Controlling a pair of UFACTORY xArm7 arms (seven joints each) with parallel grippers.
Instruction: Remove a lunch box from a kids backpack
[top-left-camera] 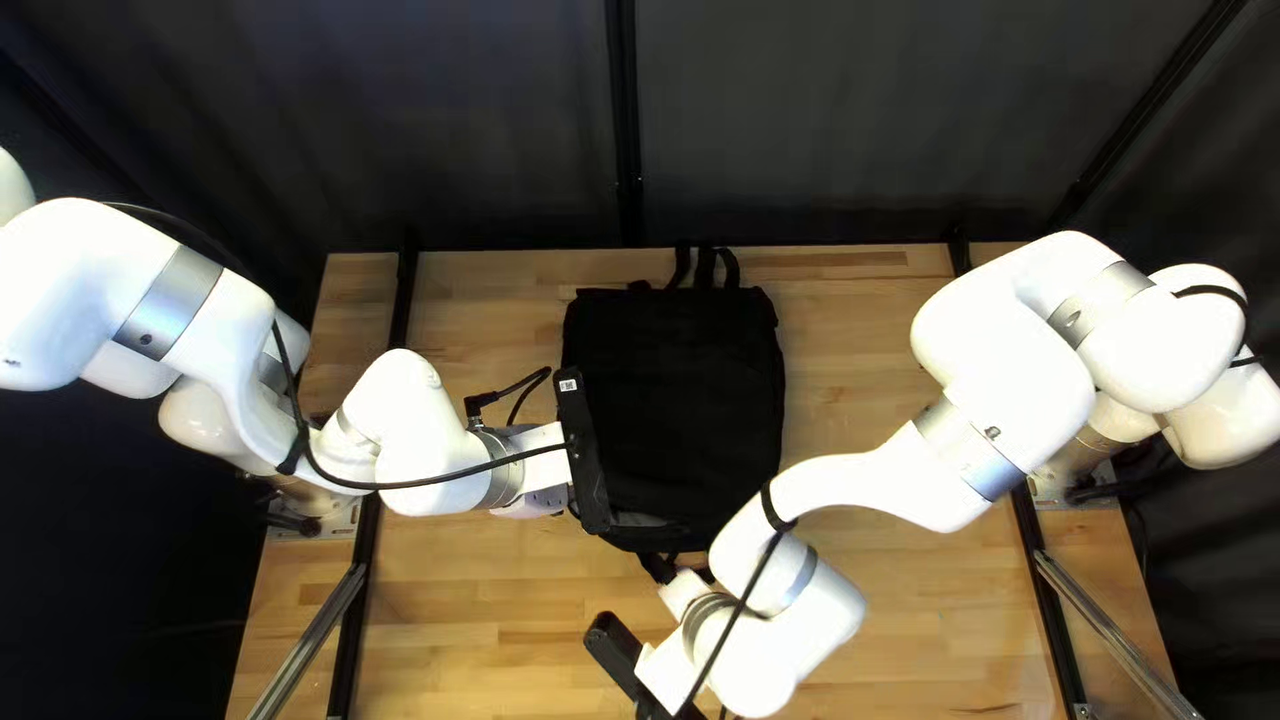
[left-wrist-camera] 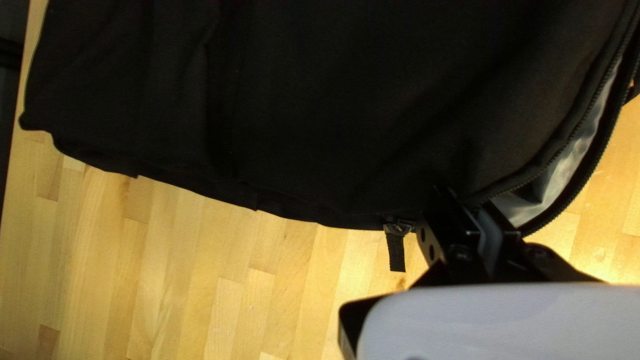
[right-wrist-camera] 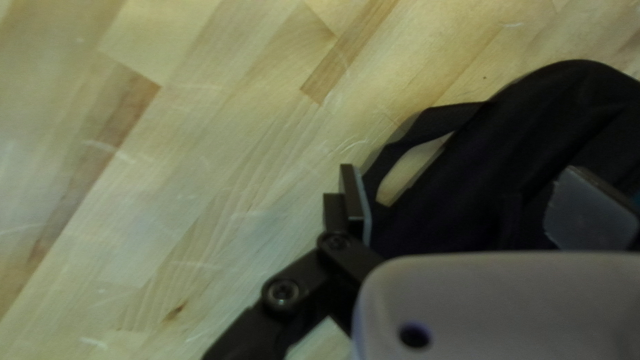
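The black backpack (top-left-camera: 680,400) lies on the table, its grey lining (top-left-camera: 643,520) showing near the bottom edge. My left gripper (top-left-camera: 584,454) is over its left side; my right gripper (top-left-camera: 622,651) is below its lower end. In the left wrist view, the left gripper (left-wrist-camera: 470,203) is shut on the backpack (left-wrist-camera: 300,100) edge, beside a zipper pull (left-wrist-camera: 396,251) and an unzipped gap with grey lining (left-wrist-camera: 563,183). In the right wrist view, the right gripper (right-wrist-camera: 460,200) stands wide open above the backpack's black cloth (right-wrist-camera: 527,133). No lunch box is visible.
Bare wood of the table (top-left-camera: 907,600) surrounds the backpack. Straps (top-left-camera: 707,267) stick out at its far end, and a strap loop (right-wrist-camera: 427,127) lies by the right gripper's finger. My right forearm crosses above the table beside the backpack's lower right.
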